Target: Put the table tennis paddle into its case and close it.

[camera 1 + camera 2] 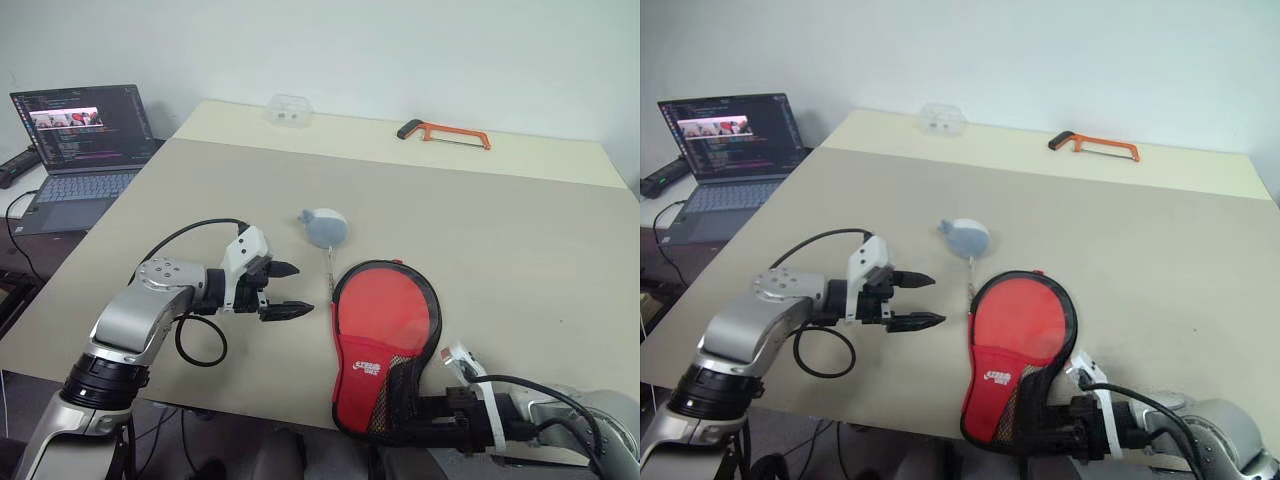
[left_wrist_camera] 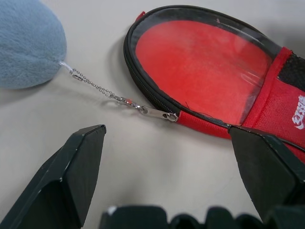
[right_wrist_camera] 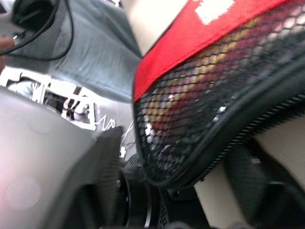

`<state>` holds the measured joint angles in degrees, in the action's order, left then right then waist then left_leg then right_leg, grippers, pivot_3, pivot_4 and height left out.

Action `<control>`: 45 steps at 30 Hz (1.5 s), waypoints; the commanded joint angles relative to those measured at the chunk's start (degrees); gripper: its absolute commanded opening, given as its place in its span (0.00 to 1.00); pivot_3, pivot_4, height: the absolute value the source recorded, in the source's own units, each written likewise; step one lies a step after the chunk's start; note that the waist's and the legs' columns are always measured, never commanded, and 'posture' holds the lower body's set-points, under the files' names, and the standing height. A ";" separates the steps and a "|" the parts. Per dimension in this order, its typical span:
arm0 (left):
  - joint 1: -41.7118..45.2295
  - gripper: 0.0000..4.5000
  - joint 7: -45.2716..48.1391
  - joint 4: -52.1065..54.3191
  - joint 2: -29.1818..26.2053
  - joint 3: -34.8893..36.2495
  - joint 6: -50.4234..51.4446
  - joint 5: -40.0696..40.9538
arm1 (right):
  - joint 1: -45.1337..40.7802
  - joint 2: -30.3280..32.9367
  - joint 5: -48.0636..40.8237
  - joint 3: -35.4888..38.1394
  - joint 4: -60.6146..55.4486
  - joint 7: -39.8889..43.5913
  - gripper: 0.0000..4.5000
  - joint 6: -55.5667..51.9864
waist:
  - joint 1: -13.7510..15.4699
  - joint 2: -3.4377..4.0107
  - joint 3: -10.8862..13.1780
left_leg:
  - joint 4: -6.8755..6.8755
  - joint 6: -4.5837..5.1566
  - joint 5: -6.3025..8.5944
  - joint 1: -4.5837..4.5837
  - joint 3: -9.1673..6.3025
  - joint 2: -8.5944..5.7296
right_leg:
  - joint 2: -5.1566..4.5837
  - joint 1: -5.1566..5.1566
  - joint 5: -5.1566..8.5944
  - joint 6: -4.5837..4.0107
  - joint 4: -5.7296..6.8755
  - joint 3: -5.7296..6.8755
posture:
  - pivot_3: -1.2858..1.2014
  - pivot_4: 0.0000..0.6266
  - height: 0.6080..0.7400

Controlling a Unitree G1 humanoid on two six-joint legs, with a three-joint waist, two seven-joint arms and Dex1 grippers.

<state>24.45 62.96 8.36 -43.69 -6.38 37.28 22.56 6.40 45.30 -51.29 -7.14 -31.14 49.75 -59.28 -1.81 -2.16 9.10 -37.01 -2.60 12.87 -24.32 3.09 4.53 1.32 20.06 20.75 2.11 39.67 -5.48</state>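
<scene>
The case lies flat near the table's front edge, its mesh-pocket end towards me. The table tennis paddle's red face shows inside the black zipper rim, and its handle is hidden under the red logo panel. The zipper pull sits on the case's left side, with a bead chain leading to a blue-grey plush ball. My left gripper hovers open just left of the case, pointing at the pull. My right gripper is at the mesh end, which lies between its spread fingers.
An orange-framed hacksaw and a small clear container lie at the far edge. An open laptop stands on a side surface to the left. The table is bare right of the case.
</scene>
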 commanded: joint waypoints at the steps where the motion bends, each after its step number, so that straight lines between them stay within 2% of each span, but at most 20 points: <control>1: 1.33 1.00 -0.21 0.68 0.32 0.49 -0.68 0.25 | -0.81 6.23 4.88 2.07 0.19 3.19 0.99 3.76 | 0.02 0.00 0.00 | -0.03 0.00 0.00 0.00 0.02 -0.03 | -0.03 0.00 0.00 0.00 0.01 0.01 | 0.52 0.24 1.00; 5: 2.53 1.00 -0.93 -0.50 1.39 1.75 -0.89 0.85 | 0.19 15.31 9.32 7.01 0.30 8.02 0.99 9.85 | 0.16 0.05 0.03 | -0.09 0.02 0.01 0.00 0.05 -0.11 | -0.15 -0.04 -0.01 0.01 0.00 0.03 | 0.52 0.24 1.00; 9: 7.17 1.00 -1.88 -2.97 1.03 5.39 0.16 2.43 | -1.10 16.48 8.08 16.27 0.79 7.71 0.99 11.93 | 0.23 0.00 0.06 | -0.06 0.02 0.00 0.00 0.00 -0.14 | -0.11 -0.05 0.00 0.01 0.00 0.02 | 0.52 0.24 1.00; 11: 10.41 1.00 -2.45 -4.71 1.08 7.38 1.26 3.83 | -3.65 14.48 6.65 19.26 0.34 5.93 0.99 11.98 | 0.24 -0.01 0.09 | -0.06 0.01 0.00 -0.03 -0.04 -0.14 | 0.00 -0.02 -0.01 0.00 0.01 0.04 | 0.52 0.24 1.00; 13: 15.49 1.00 -2.34 -8.34 1.03 8.44 0.26 3.83 | -9.62 8.53 4.00 19.44 -0.33 1.23 0.99 12.16 | 0.12 -0.03 0.09 | -0.04 0.01 0.00 -0.01 -0.02 -0.14 | 0.02 -0.02 -0.01 0.00 0.01 0.04 | 0.52 0.24 1.00; 16: 22.34 1.00 -1.67 -15.27 1.89 7.39 -2.86 1.58 | -16.40 -0.76 5.20 14.15 -1.67 -4.58 0.99 13.50 | -0.10 -0.01 0.17 | -0.05 -0.01 -0.01 0.01 0.02 -0.21 | 0.13 0.01 -0.01 0.00 0.05 0.05 | 0.52 0.24 1.00; 19: 27.49 1.00 -0.59 -23.38 2.84 4.67 -7.93 -2.34 | -19.89 -9.78 13.17 6.37 0.62 -11.56 0.99 17.51 | 0.03 0.03 0.19 | -0.03 -0.05 -0.03 -0.02 0.07 -0.25 | 0.09 0.08 0.00 0.00 0.05 0.03 | 0.52 0.24 1.00; 21: 30.19 1.00 0.85 -28.25 4.87 2.86 -10.34 -3.92 | -19.83 -15.16 17.02 2.38 4.12 -15.58 0.99 18.66 | 0.11 0.02 0.19 | -0.03 -0.17 -0.10 -0.07 0.11 -0.24 | 0.08 0.17 -0.01 0.00 0.07 0.01 | 0.52 0.24 1.00; 24: 32.96 1.00 3.40 -34.69 7.53 0.59 -13.48 -6.09 | -18.71 -19.88 19.91 -0.28 6.85 -17.38 0.99 20.77 | 0.42 0.10 0.25 | -0.06 -0.22 -0.13 -0.20 0.18 -0.05 | -0.06 0.32 0.00 0.01 0.15 0.00 | 0.52 0.24 1.00; 29: 39.96 1.00 4.98 -51.74 13.10 -2.29 -22.73 -11.86 | -17.74 -24.67 21.69 -1.45 12.28 -20.55 0.99 18.74 | 0.61 0.08 0.27 | -0.23 -0.23 -0.14 -0.39 0.25 -0.06 | -0.09 0.53 0.00 0.01 0.27 -0.01 | 0.52 0.24 1.00; 35: 46.33 1.00 1.77 -70.22 17.43 -5.52 -34.36 -21.17 | -18.09 -26.39 24.67 -3.18 15.34 -22.42 0.99 17.16 | 0.06 0.09 0.26 | -0.20 -0.21 -0.13 -0.39 0.24 -0.37 | -0.03 0.56 0.00 0.01 0.32 -0.04 | 0.52 0.24 1.00; 39: 48.00 1.00 -2.28 -76.96 20.33 -6.61 -36.81 -25.69 | -17.92 -27.65 26.59 -3.53 16.55 -23.36 0.99 19.41 | 0.00 0.08 0.27 | -0.21 -0.21 -0.13 -0.39 0.23 -0.37 | -0.03 0.56 0.00 0.01 0.33 -0.02 | 0.52 0.24 1.00; 45: 48.01 1.00 -7.94 -80.63 24.41 -7.15 -37.10 -30.03 | -18.65 -29.87 27.57 -2.46 17.17 -25.24 0.99 20.11 | 0.08 0.06 0.25 | -0.24 -0.22 -0.14 -0.38 0.22 -0.39 | -0.05 0.51 0.00 0.01 0.37 -0.01 | 0.52 0.24 1.00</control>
<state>70.91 57.44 -71.99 -19.65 -13.15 0.99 -6.07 -12.69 15.49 -24.73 -10.10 -15.39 25.46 -38.67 -1.73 -2.10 9.34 -37.26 -2.83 12.72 -24.69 3.30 4.14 1.26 20.57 20.75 2.12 40.06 -5.49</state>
